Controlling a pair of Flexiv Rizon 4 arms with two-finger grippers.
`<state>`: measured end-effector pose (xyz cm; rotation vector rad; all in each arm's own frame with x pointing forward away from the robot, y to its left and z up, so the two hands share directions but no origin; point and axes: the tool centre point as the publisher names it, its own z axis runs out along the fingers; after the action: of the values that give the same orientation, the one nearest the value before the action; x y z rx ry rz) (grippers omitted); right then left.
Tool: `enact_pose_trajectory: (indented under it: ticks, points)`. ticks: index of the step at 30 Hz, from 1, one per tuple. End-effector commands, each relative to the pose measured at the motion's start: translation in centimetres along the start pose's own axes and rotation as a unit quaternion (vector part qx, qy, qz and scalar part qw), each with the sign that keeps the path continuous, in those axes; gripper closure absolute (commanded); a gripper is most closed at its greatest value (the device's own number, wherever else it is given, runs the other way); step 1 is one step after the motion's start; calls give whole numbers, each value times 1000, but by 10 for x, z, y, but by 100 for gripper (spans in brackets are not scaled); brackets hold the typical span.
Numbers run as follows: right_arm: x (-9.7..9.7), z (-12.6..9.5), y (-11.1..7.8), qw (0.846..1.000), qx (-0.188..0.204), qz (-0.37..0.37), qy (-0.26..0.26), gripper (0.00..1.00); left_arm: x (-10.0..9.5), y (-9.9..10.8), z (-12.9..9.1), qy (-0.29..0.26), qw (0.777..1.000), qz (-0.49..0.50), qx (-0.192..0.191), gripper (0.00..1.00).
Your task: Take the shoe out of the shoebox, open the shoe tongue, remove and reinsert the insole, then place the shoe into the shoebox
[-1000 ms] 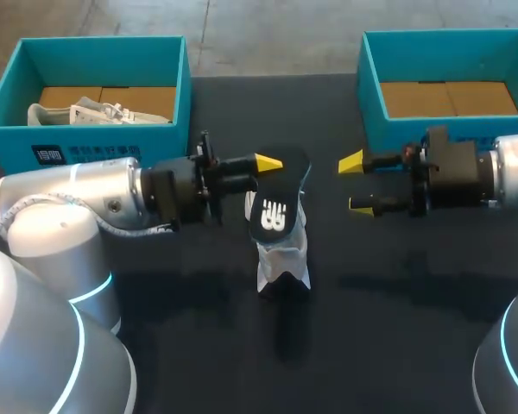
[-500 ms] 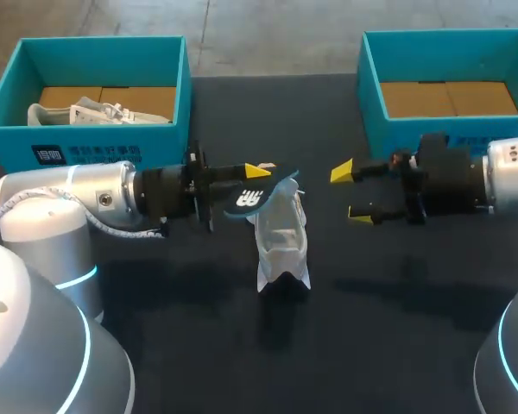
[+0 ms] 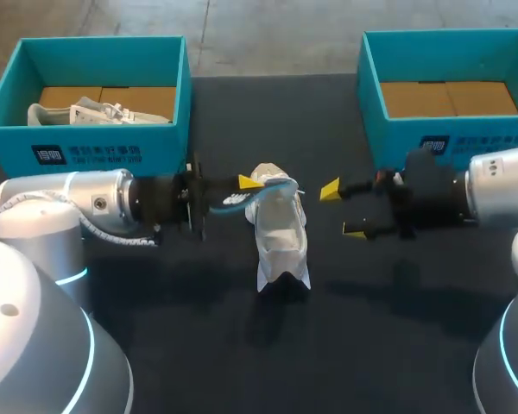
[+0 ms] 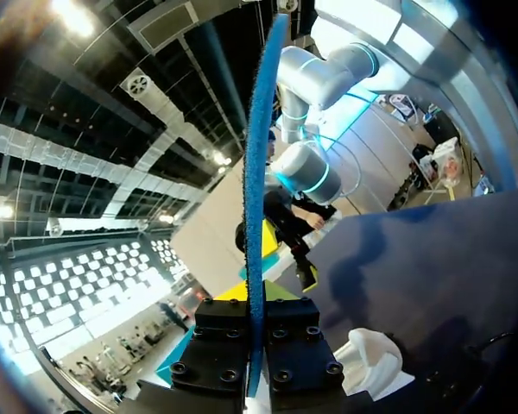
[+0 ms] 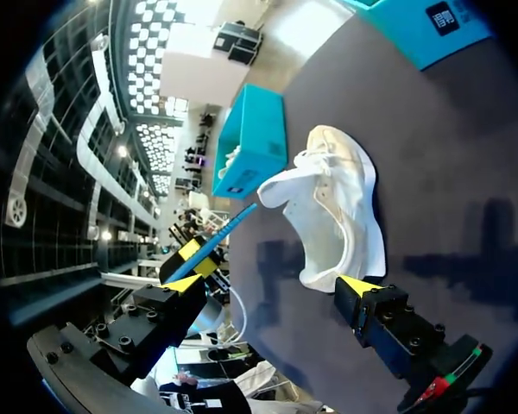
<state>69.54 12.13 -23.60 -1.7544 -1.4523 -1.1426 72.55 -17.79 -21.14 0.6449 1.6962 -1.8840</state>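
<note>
A white shoe [image 3: 281, 233] stands on the dark table, its opening at the near end. My left gripper [image 3: 251, 183] is shut on a blue-edged insole [image 3: 261, 191], held edge-on over the shoe's opening. In the left wrist view the insole [image 4: 257, 172] runs straight out between the fingers, with the shoe [image 4: 373, 358] beside and below them. My right gripper [image 3: 343, 210] hangs open just right of the shoe, holding nothing. Its wrist view shows the shoe [image 5: 341, 207] ahead of the open gripper [image 5: 272, 286], and the insole [image 5: 220, 235] slanting toward the shoe's collar.
A teal shoebox [image 3: 86, 142] at the back left holds a second white shoe [image 3: 95, 112]. Another teal shoebox [image 3: 466, 129] at the back right shows only its cardboard floor. Bare table lies in front of the shoe.
My left gripper has turned the insole from flat-facing to edge-on and lowered it to the shoe's opening. My right gripper has moved left, closer to the shoe.
</note>
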Motion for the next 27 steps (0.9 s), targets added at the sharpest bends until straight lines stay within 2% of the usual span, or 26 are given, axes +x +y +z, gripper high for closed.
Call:
enact_pose_trajectory:
  ticks: [1, 9, 17, 19, 27]
  points:
    - [-6, 8, -7, 1000, -6, 0, 0, 0, 11, 1, -8, 1, 1000, -5, 5, 100]
    - [-15, 17, -18, 999, -13, -25, -26, 0, 26, 10, -12, 2, 1000, -26, 9, 100]
    - [-26, 32, -20, 998, 1, -39, -44, 0, 33, 12, -12, 0, 999, -42, 14, 100]
    - [-28, 35, -21, 998, 15, -38, -52, 0, 35, 13, -12, 1, 999, -44, 14, 100]
    - [-28, 36, -21, 997, 14, -38, -62, 0, 40, 13, -7, 10, 999, -46, 15, 100]
